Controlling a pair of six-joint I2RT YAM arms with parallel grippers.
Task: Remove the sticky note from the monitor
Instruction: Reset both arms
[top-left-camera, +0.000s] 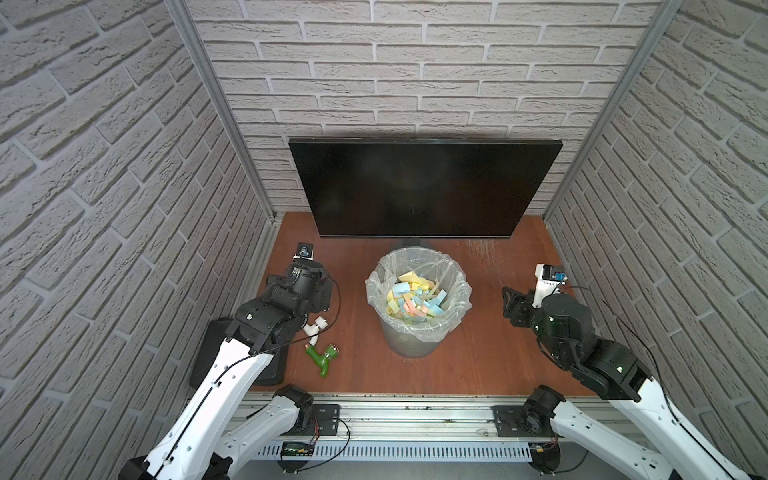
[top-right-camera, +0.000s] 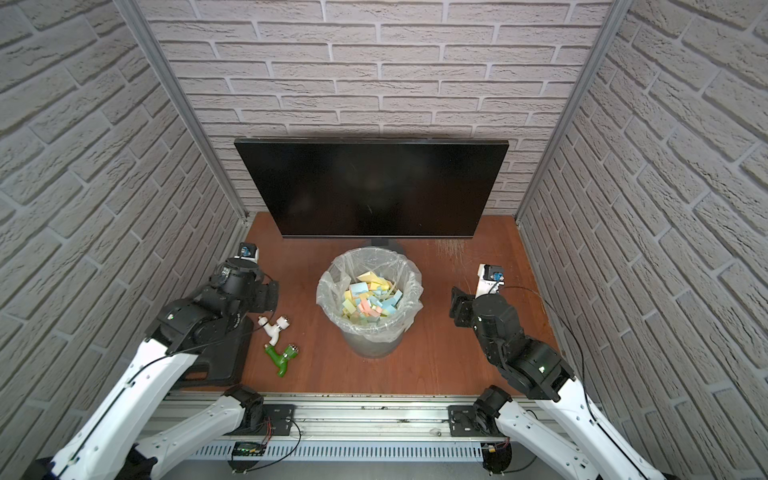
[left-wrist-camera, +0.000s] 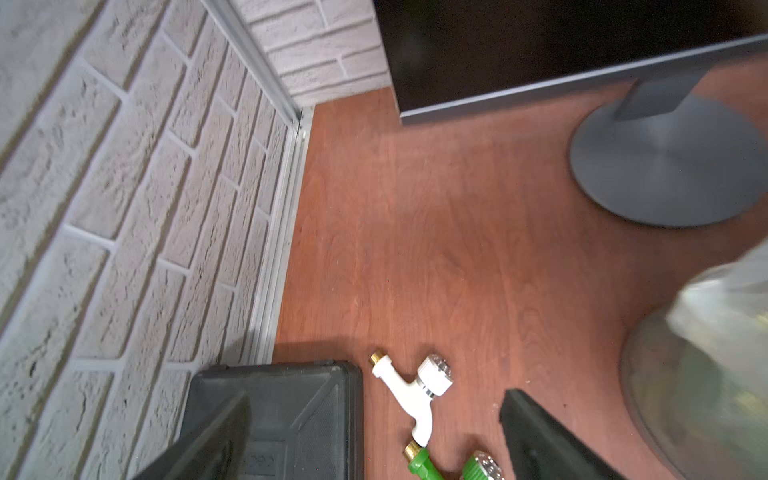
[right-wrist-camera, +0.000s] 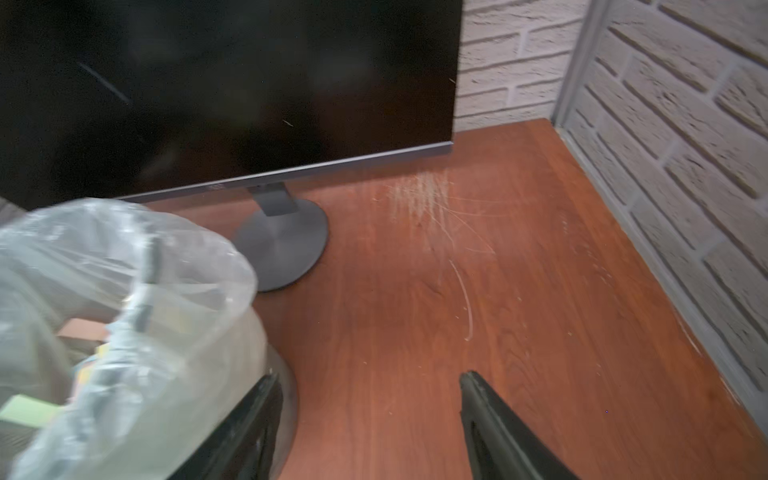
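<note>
Monitor (top-left-camera: 424, 187), wide black glossy flat-screen on a grey round stand: I see it upright at the back of the reddish-brown wooden table (top-left-camera: 478, 365), just behind the grey waste bin (top-left-camera: 409, 347).

Pastel paper sticky notes (top-left-camera: 415, 299): heaped inside that bin.

Left gripper (left-wrist-camera: 374, 397): fingers wide, empty, near the white plastic tap (left-wrist-camera: 415, 390).

Right gripper (right-wrist-camera: 369, 375): fingers apart, empty, beside the bin.

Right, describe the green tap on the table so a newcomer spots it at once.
Start at the wide black monitor at the back of the table; a lined waste bin of coloured notes stands before it. On the robot's left of the bin lie two taps close together. The green tap lies farther from the monitor than the white tap, and colour is what tells them apart.
</note>
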